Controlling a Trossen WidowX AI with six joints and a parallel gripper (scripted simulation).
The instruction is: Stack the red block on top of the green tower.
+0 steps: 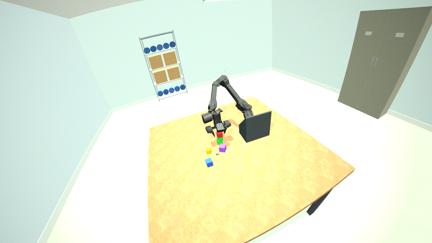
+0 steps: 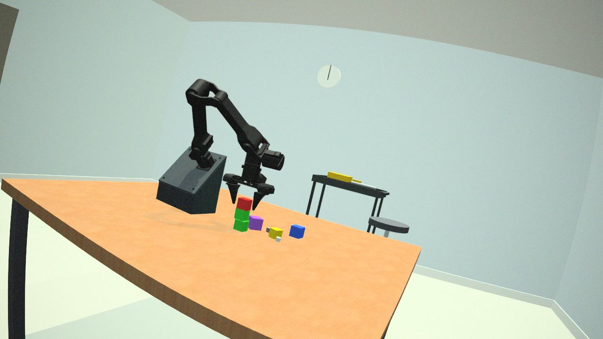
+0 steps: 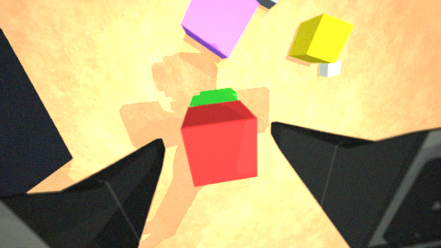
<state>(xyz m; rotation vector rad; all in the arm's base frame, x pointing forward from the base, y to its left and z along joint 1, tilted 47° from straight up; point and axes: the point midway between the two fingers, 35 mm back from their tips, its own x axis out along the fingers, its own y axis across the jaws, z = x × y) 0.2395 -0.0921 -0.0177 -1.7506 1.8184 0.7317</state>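
The small red cube (image 2: pixel 244 203) sits on top of the two-block green tower (image 2: pixel 241 220), square on it, with only a sliver of green (image 3: pixel 213 96) peeking out behind it in the wrist view. The black parallel-jaw gripper (image 2: pixel 246 201) hangs over it with its jaws spread wide, one pointed black finger (image 3: pixel 138 165) on each side and a clear gap to the cube on both; it grips nothing. Just beside the tower's foot lies a purple cube (image 2: pixel 255 222), then a yellow cube (image 2: pixel 275 232) and a blue cube (image 2: pixel 297 230), all on the wooden table top (image 2: pixel 295 286).
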